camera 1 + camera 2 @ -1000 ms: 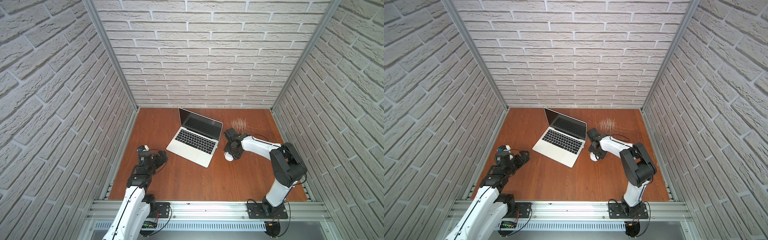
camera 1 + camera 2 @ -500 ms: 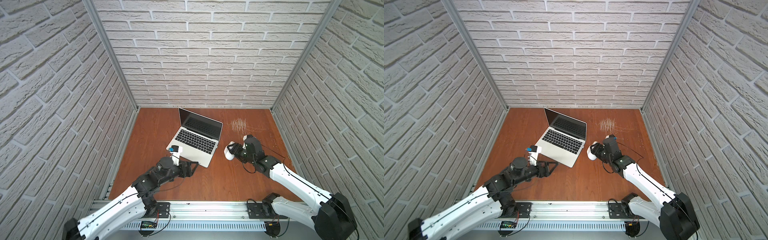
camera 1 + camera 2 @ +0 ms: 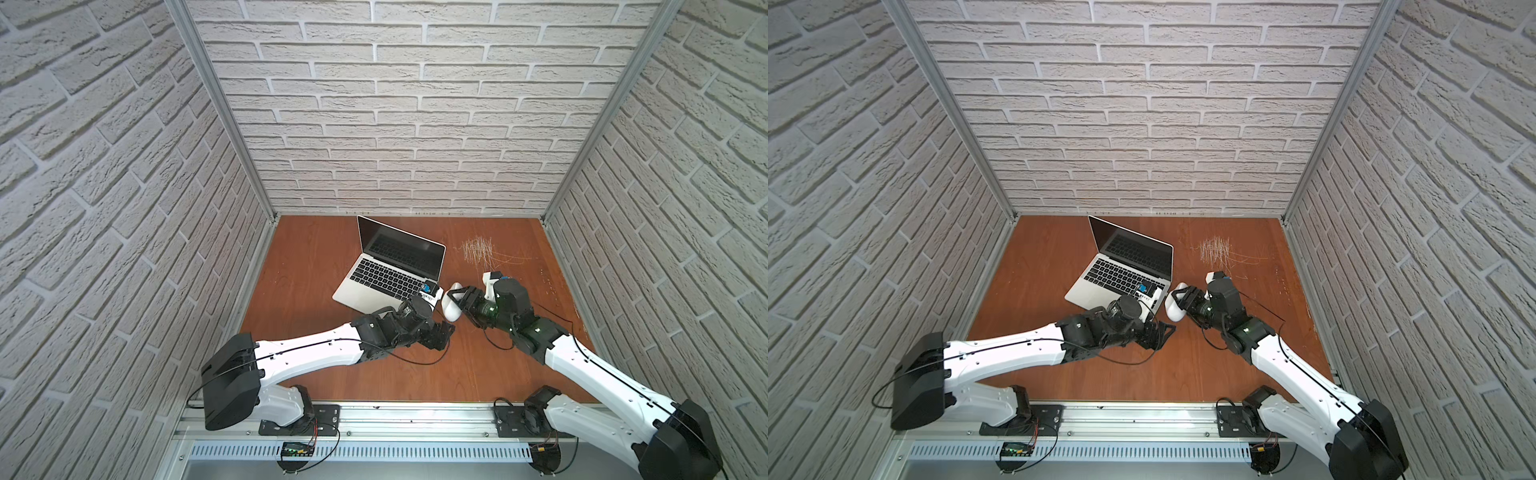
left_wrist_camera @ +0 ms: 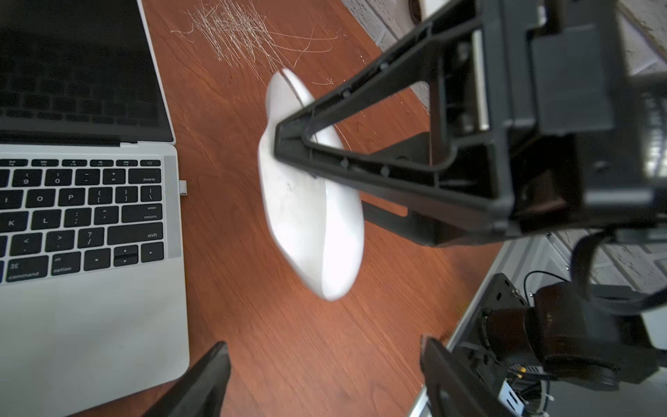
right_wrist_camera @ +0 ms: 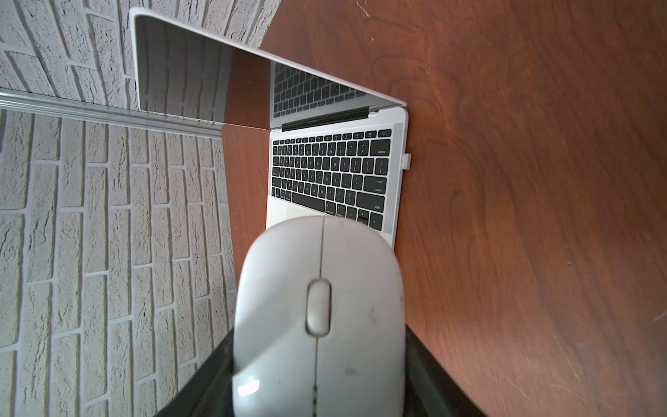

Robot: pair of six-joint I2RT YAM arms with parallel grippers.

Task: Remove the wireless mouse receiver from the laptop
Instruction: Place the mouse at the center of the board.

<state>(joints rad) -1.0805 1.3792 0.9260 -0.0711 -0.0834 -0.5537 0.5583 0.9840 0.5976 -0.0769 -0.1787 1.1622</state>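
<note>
1. Open on a red-brown wooden tabletop (image 3: pixel 316 266): slim silver laptop (image 3: pixel 376 286) with black keys, lid raised, screen dark. Cut off at the frame edge in the left wrist view. In both top views, the corner nearest the arms covered by the left arm's wrist.
2. Plugged into the laptop's side edge, level with the delete key: tiny greyish wireless mouse receiver (image 4: pixel 183 188), a short stub jutting out. Same receiver (image 5: pixel 406 161) equally plain in the right wrist view, but hidden behind the left arm in both top views.
3. Just beside that same edge of the laptop: right gripper (image 3: pixel 456 302) clamped across a white oval plastic mouse (image 5: pixel 317 314), one finger along each long side. Farther finger largely hidden behind the mouse in the left wrist view. Mouse tilted on edge and blurred, seemingly lifted off the wood, though not certain.
4. Near the laptop's front corner, short of the receiver: left gripper (image 4: pixel 325 357), jaws spread wide, nothing between them but bare wood. Only its two fingertips visible to its own camera.
5. Off the laptop's hinge corner, beyond the mouse: patch of pale scratches (image 3: pixel 478 249) in the wood.
</note>
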